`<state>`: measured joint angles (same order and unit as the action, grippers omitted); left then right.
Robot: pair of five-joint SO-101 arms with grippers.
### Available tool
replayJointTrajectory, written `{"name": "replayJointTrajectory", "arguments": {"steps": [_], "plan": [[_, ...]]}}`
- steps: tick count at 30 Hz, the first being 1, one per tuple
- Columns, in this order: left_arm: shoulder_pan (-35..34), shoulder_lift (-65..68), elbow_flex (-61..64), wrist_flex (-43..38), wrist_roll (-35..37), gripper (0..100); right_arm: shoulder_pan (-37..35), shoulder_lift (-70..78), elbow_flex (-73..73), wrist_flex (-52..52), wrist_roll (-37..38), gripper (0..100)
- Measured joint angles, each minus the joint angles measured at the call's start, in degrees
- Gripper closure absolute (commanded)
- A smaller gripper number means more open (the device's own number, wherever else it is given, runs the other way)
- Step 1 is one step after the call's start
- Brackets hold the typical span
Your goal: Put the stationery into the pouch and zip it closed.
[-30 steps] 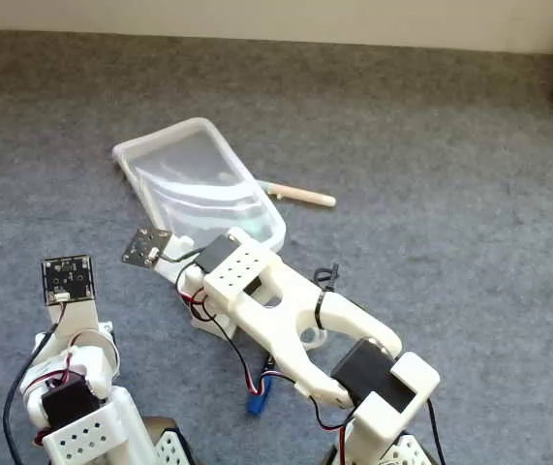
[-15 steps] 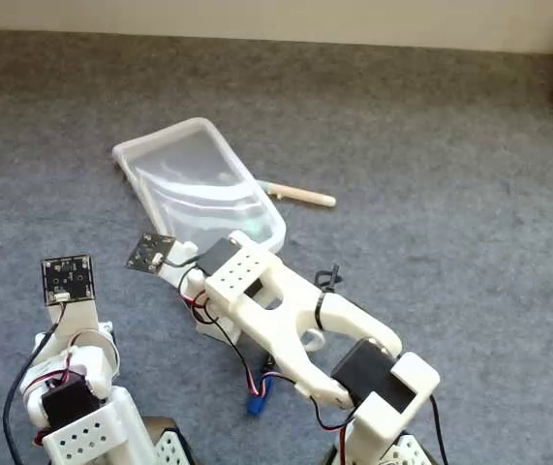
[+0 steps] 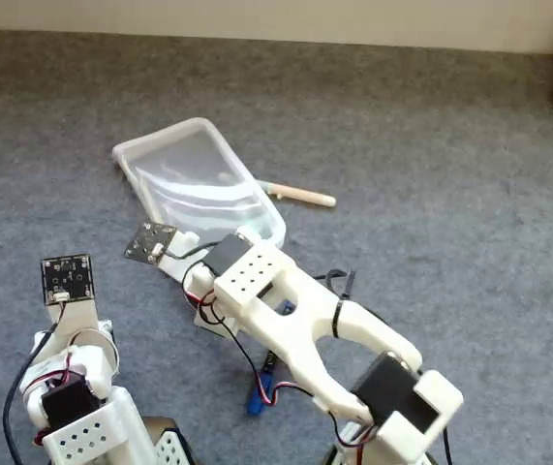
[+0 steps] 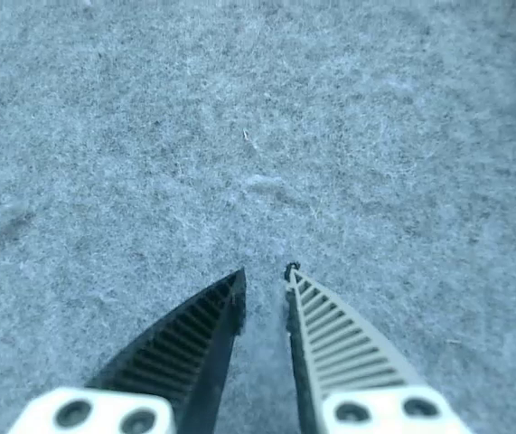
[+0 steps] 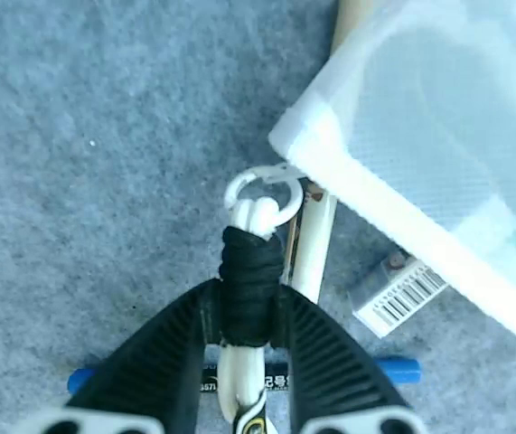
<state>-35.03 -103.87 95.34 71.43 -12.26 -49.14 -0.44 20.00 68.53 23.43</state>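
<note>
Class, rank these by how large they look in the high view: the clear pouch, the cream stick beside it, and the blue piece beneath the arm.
1. clear pouch
2. cream stick
3. blue piece, though the right arm hides part of it.

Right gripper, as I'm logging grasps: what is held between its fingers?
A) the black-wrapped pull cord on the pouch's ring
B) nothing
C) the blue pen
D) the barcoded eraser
A: in the right wrist view the right gripper is shut on the black-wrapped pull cord, which ends at the white ring at the pouch corner, while the blue pen lies loose beneath.
</note>
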Motion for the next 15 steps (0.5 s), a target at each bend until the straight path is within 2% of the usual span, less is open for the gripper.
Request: {"name": "replayJointTrajectory", "arguments": {"steps": [7,15], "plan": [[0.0,0.0,0.0,-0.4,0.0,74,0.0,-7.5,4.1,0.1,-2.2,99.3],[0.9,0.0,-0.1,-0.4,2.0,72,2.1,-14.4,4.2,0.1,-9.1,99.3]]}}
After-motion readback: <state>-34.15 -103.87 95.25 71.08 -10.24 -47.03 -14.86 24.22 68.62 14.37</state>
